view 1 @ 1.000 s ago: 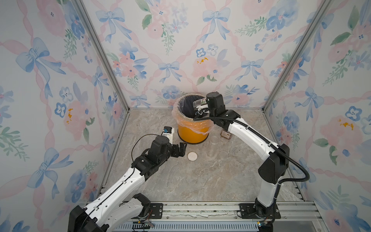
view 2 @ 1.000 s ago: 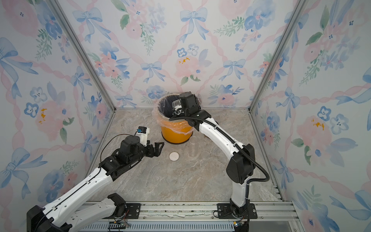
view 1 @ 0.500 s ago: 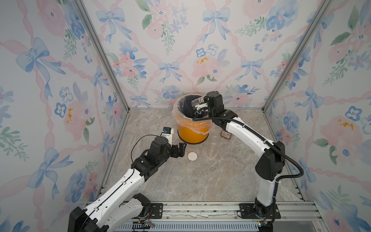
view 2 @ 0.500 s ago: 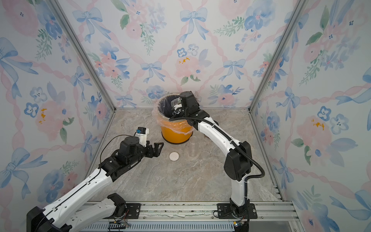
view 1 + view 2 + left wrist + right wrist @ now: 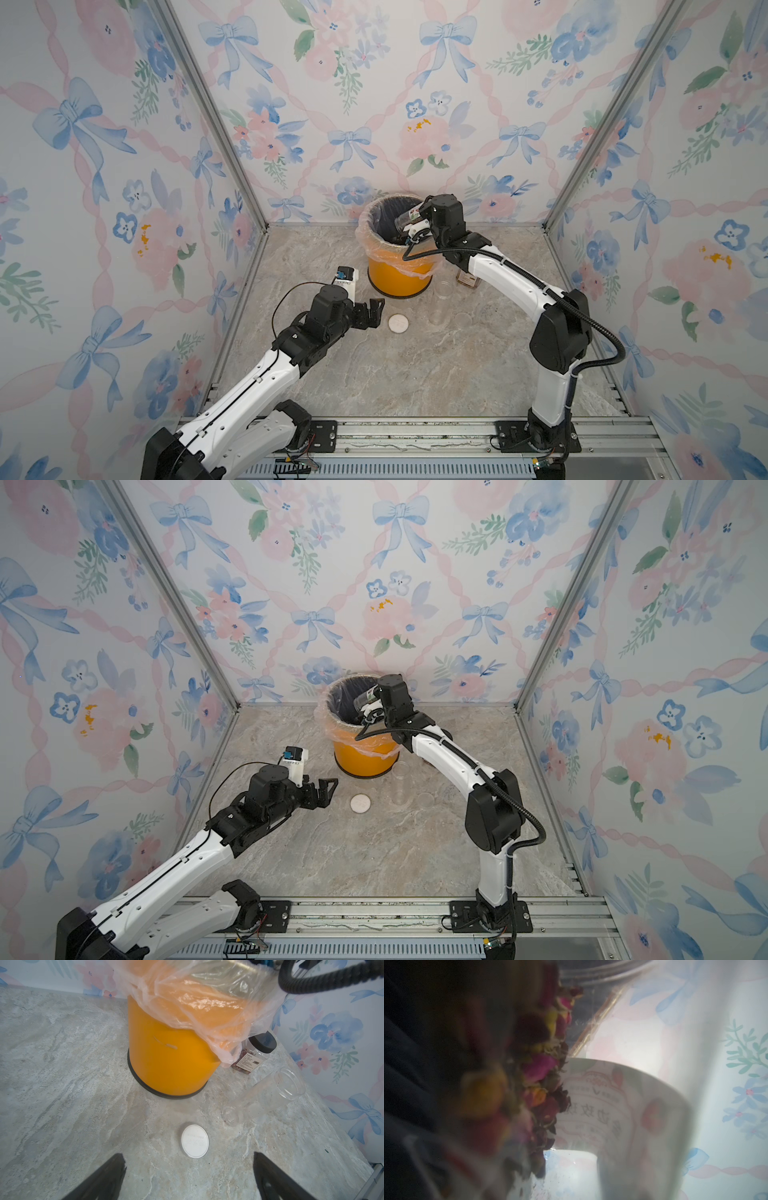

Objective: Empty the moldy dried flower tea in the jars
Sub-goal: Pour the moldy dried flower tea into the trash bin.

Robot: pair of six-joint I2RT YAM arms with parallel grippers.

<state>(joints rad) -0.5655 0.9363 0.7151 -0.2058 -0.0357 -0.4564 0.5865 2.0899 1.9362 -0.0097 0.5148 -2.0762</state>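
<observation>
Your right claw is clamped on the round clear jar. It holds the jar tipped on its side over the mouth of the orange bin, open end aimed into the bin's dark inside. Both top views show this, with the claw just within the rim of the plastic liner. From the right wrist camera you look through the jar wall. The moldy dried flower tea, pink, yellow and dark red, is heaped against one side of the jar and blurs where it is nearest the lens. You cannot tell whether any of it is falling.

Your left claw is spread wide and grips nothing, well above the marble tabletop. Its two dark fingers frame the white lid, which lies flat just ahead of the tips and apart from them. Beyond the lid stands the bin.

Farther ahead of this claw, past the lid, is the tall slim jar, uncapped and clear right through. Its translucent lid lies near it on the table. The squarish labelled jar, closed with a black lid, sits at the bin's foot, well below the right claw. It has reddish-brown tea at its bottom.
</observation>
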